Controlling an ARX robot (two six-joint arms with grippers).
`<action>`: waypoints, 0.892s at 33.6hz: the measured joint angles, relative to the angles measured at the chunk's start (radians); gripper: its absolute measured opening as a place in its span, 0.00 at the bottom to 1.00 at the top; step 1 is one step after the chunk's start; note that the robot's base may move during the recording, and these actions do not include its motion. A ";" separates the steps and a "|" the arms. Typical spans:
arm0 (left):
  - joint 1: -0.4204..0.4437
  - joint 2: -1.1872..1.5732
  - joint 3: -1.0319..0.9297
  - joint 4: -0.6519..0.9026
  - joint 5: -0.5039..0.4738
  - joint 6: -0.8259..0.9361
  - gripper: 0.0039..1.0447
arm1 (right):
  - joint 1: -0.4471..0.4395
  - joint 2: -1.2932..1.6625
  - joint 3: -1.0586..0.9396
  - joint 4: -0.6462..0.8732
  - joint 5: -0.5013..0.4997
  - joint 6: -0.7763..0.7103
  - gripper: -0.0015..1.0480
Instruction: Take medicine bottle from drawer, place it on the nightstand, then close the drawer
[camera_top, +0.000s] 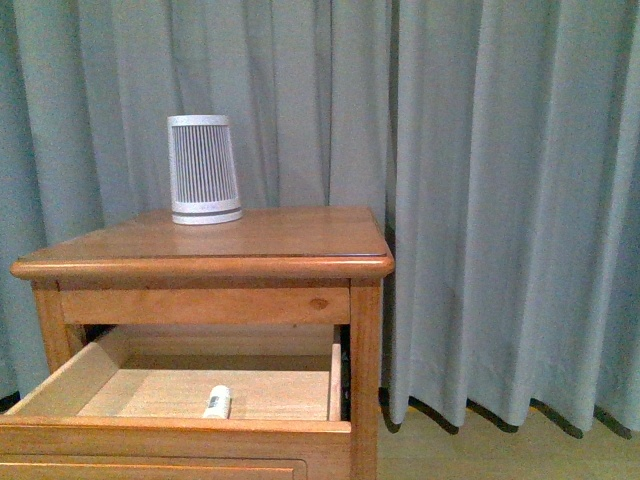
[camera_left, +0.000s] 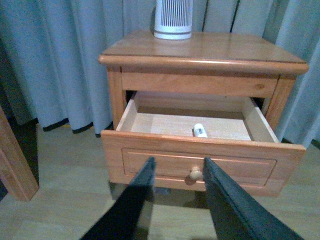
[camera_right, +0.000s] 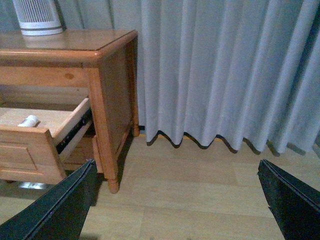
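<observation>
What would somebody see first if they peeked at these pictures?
Probably the honey-brown wooden nightstand in front of the grey curtain, with its upper drawer wide open. A tiny white medicine bottle lies alone on the drawer's pale floor, near the front. A big white-and-grey ribbed cylinder stands on the nightstand's top, toward the back left.

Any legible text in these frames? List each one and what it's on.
No text can be read in any view.
Label on the medicine bottle in the drawer: dark marks, too small and blurred to read.
Ribbed cylinder on the nightstand: no readable marking.
</observation>
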 joint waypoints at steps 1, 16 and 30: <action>0.015 -0.012 -0.004 0.000 0.010 0.000 0.24 | 0.000 0.000 0.000 0.000 -0.001 0.000 0.93; 0.231 -0.089 -0.082 -0.006 0.218 0.003 0.02 | 0.000 0.000 0.000 0.000 -0.001 0.000 0.93; 0.232 -0.143 -0.140 0.002 0.219 0.003 0.02 | 0.000 0.000 0.000 0.000 -0.001 0.000 0.93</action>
